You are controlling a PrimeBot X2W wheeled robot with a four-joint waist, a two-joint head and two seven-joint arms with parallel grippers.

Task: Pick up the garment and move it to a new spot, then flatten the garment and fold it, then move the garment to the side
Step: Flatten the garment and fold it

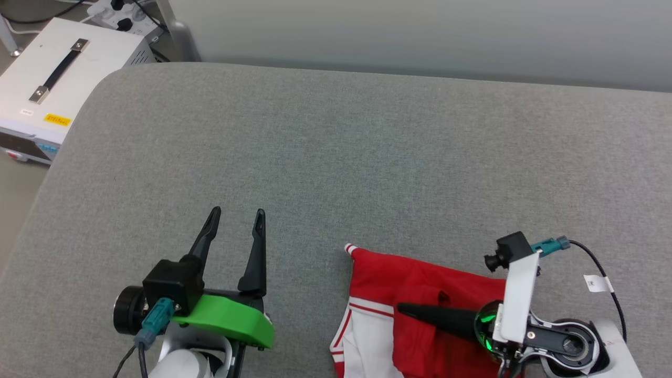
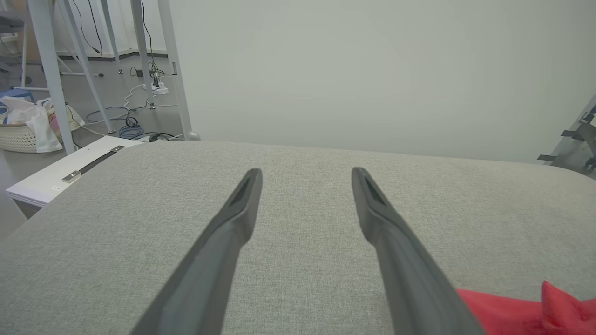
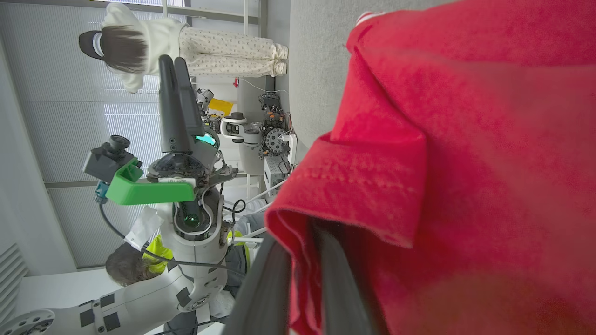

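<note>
The garment (image 1: pixel 388 273), bright red with a white sleeve part (image 1: pixel 367 328) and striped trim, lies bunched at the near right of the grey padded surface (image 1: pixel 367 147). My right gripper (image 1: pixel 401 307) points left across it and is shut on a fold of the red cloth. In the right wrist view the garment (image 3: pixel 465 139) drapes over the dark fingers (image 3: pixel 260 288), hiding their tips. My left gripper (image 1: pixel 237 214) stands open and empty left of the garment, apart from it. In the left wrist view that gripper (image 2: pixel 306 172) hovers over bare surface, with the garment's (image 2: pixel 535 307) red edge at lower right.
A white equipment case (image 1: pixel 58 68) with a black handle sits past the surface's far left corner. A pale wall runs behind. Metal legs, floor cables and a basket (image 2: pixel 23 132) lie off to the left. A person (image 3: pixel 195 42) stands in the room behind.
</note>
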